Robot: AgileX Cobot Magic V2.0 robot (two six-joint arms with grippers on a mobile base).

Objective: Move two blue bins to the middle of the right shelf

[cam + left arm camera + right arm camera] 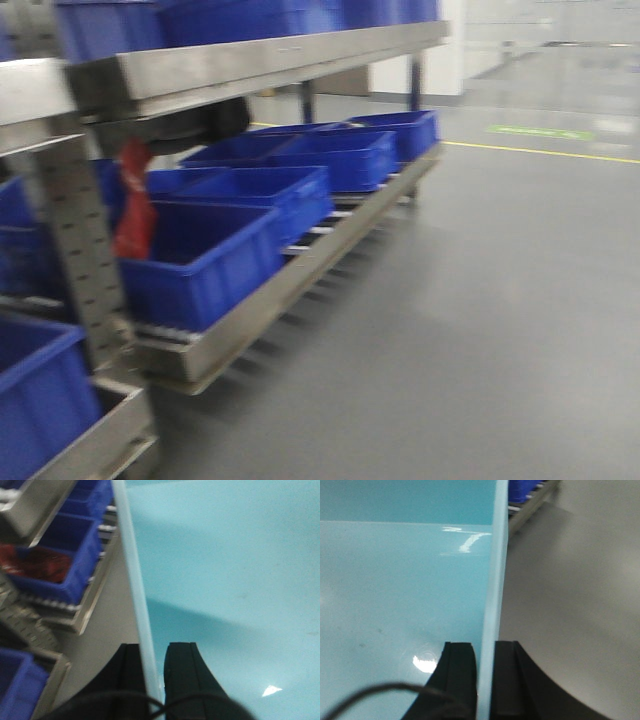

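Pale-blue bin [225, 555]: your left gripper [152, 652] and right gripper [485, 650] each pinch a wall; grey floor [480, 300], dark-blue crates [200, 260] on shelf [300, 278].

The bin [395, 580] is pale cyan, the crates [215, 265] royal blue (something red [40, 562] in one), the floor [480, 320] grey.

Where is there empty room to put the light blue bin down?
The grey floor is bare between the rack and the yellow line. The lower tier is crowded: dark blue crates sit side by side along it. The upper tier holds more crates. The left claw and right claw each pinch a wall of the light blue bin.
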